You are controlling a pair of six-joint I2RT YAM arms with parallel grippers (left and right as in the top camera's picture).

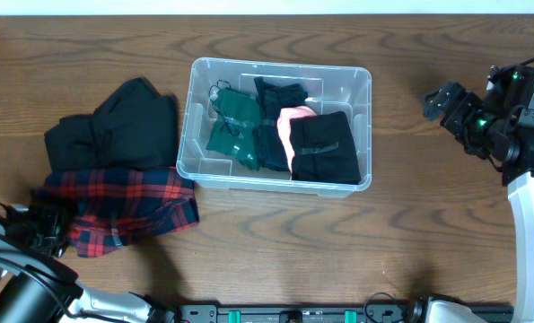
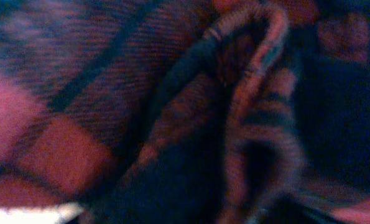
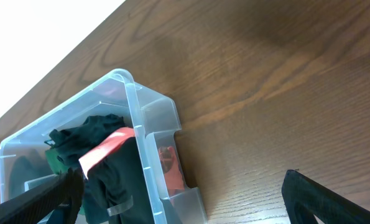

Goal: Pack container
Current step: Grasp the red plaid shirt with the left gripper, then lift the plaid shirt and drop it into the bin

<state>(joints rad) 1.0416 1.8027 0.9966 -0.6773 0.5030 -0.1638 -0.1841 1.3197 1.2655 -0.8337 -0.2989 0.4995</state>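
Note:
The clear plastic container [image 1: 281,64] stands at the table's middle and holds a green garment [image 1: 230,132], a pink one [image 1: 291,124] and black ones [image 1: 327,149]. It also shows in the right wrist view [image 3: 137,118]. A red-and-navy plaid garment [image 1: 127,206] lies left of it, partly over a black garment pile [image 1: 123,126]. My left gripper [image 1: 44,230] is at the plaid garment's left edge; plaid cloth [image 2: 141,106] fills its wrist view and hides the fingers. My right gripper [image 1: 446,101] is open and empty above the table right of the container [image 3: 185,202].
Bare wooden table [image 1: 410,224] lies between the container and the right arm and along the front edge. The right arm's white base [image 1: 531,224] stands at the right edge.

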